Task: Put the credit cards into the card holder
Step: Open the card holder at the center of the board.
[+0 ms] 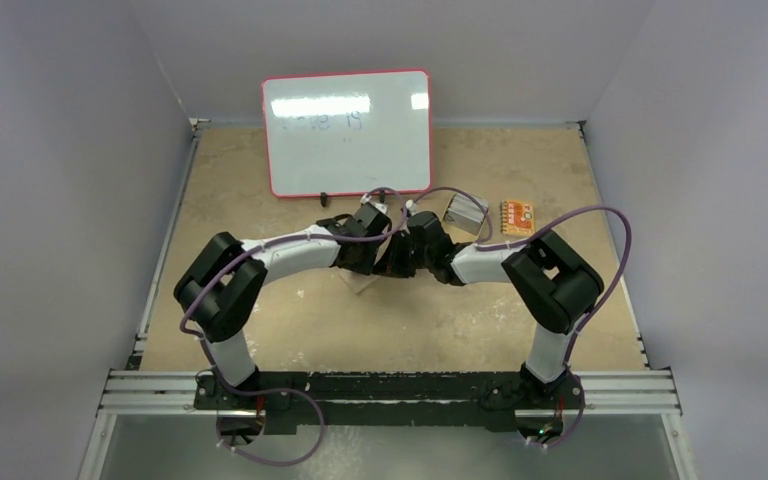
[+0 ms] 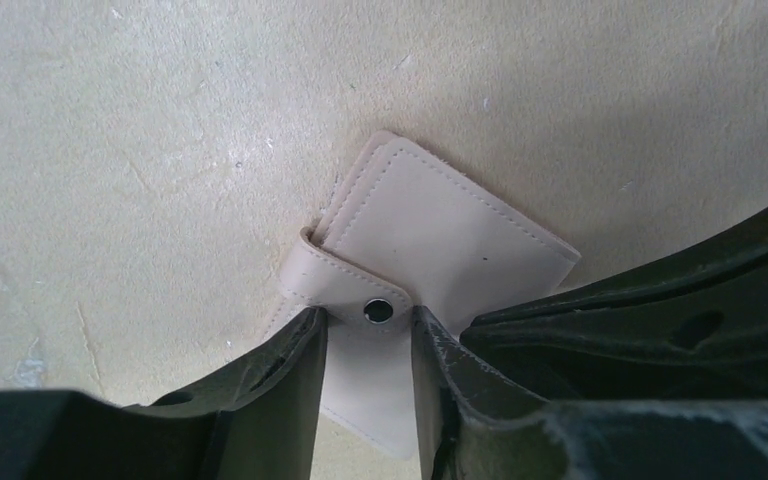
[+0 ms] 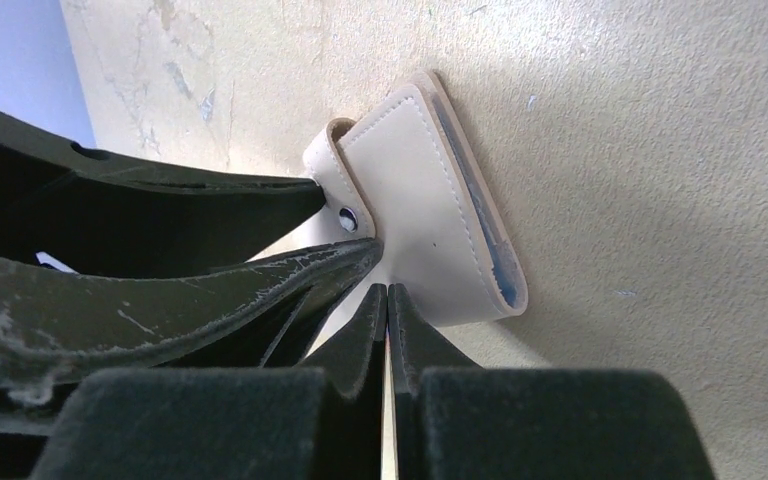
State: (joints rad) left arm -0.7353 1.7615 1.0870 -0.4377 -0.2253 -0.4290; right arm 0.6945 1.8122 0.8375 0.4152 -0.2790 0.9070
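The tan card holder [image 2: 440,220] lies folded on the table, its snap tab [image 2: 360,295] wrapped over one edge. My left gripper [image 2: 370,322] stands open over it, one fingertip on each side of the tab's snap end. My right gripper [image 3: 388,290] is shut, and its joined tips touch the card holder's [image 3: 410,200] flat face. A light blue card edge [image 3: 490,250] shows inside the fold. In the top view both grippers [image 1: 388,258] meet mid-table and hide part of the holder. Grey credit cards [image 1: 465,212] lie behind the right arm.
A white board with a red rim [image 1: 348,132] leans at the back of the table. A small orange object [image 1: 517,217] lies right of the grey cards. The right arm's dark fingers [image 2: 660,300] fill the lower right of the left wrist view.
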